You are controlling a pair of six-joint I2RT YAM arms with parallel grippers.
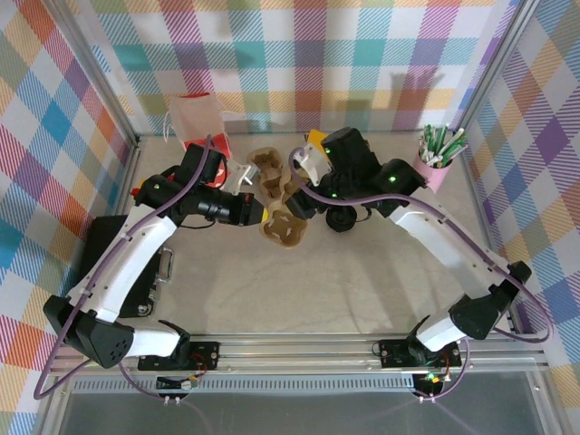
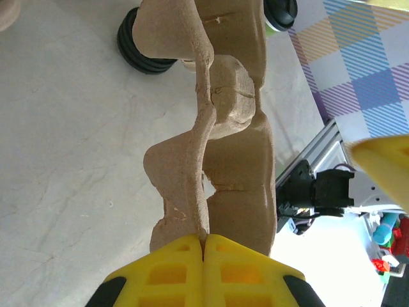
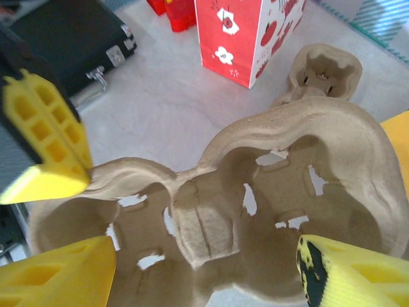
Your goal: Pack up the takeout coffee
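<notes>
Left gripper [image 2: 204,242]: jaws pinched together on the rim wall of the pulp cup carrier [image 1: 281,225], with only the thin pulp edge between the tips. From the left wrist view I see the carrier edge-on, running straight away from the jaws.

Right gripper [image 3: 203,276]: jaws wide apart, one tip on either side of the carrier's near end, over its wells. It holds nothing, and I can't tell if either tip touches pulp.

I see a black coil of strap or cable on the counter [image 1: 299,290], just right of the carrier, tucked under the right arm and apart from both sets of jaws.

Red-and-white paper bag [image 3: 246,38] stands behind the carrier. Pink cup of straws [image 1: 437,161] is well off at the right rear.
</notes>
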